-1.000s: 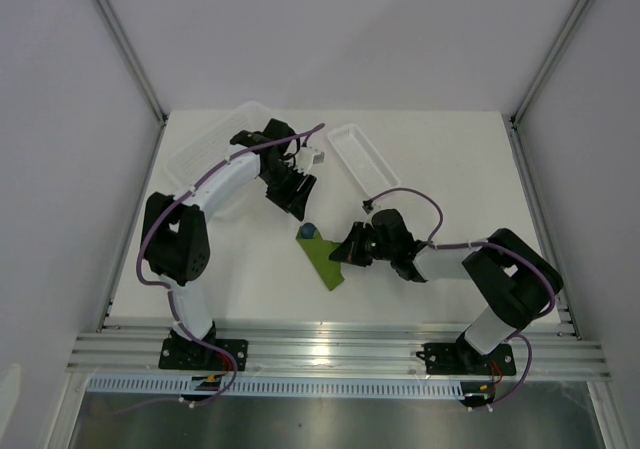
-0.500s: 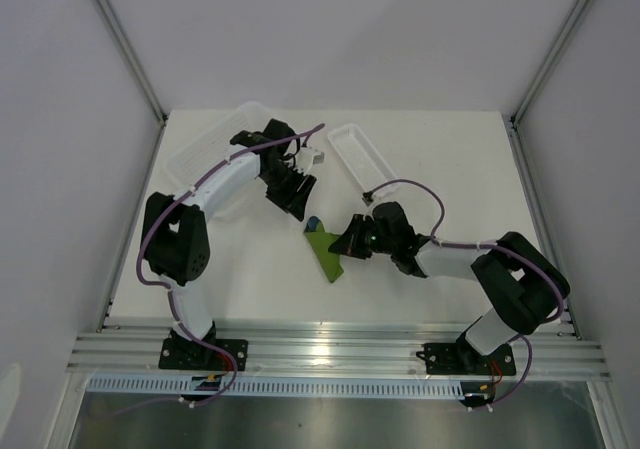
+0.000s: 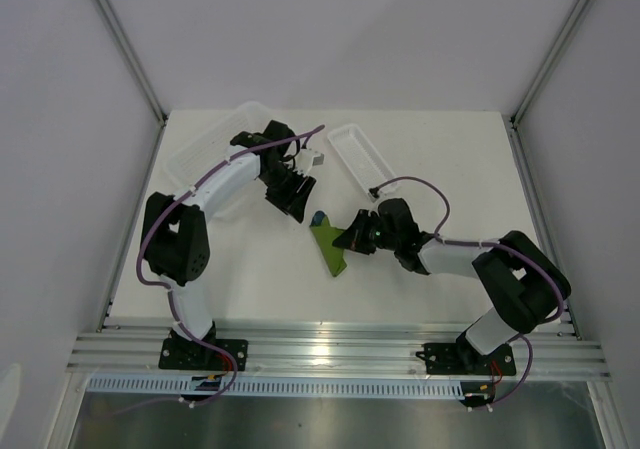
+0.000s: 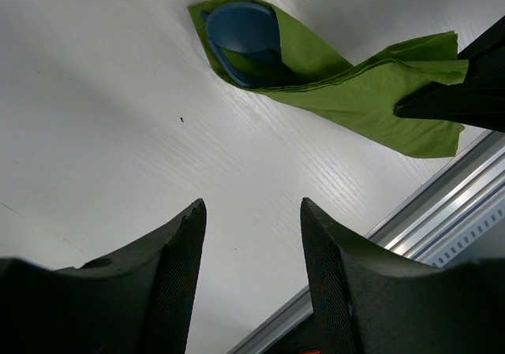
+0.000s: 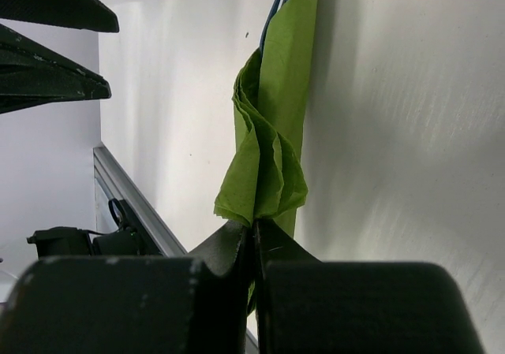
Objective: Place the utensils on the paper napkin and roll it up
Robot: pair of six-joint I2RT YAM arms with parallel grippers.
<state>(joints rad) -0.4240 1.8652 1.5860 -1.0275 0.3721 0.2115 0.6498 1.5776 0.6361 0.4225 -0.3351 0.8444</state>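
The white table (image 3: 250,289) carries everything here. The left arm (image 3: 215,189) bends from the table's near left edge toward its far middle, and the right arm (image 3: 470,259) reaches from the near right edge in toward the table's centre. A clear plastic tub (image 3: 205,144) sits at the table's far left, and a narrow clear tray (image 3: 360,154) lies at an angle at its far middle. The paper napkin (image 3: 330,249) lies at the table's centre, folded into a long loose strip that runs from the far side toward the near edge, with one part bunched and lifted off the surface. The right gripper (image 5: 254,228) has its fingers pressed fully together on that bunched green fold. The left gripper (image 4: 252,212) hangs above the table just beyond the strip's far end, its fingers parted about halfway with nothing between them. The utensils (image 4: 241,31) are tucked inside the napkin at its far end, where only the round blue spoon bowl and a bit of dark handle show.
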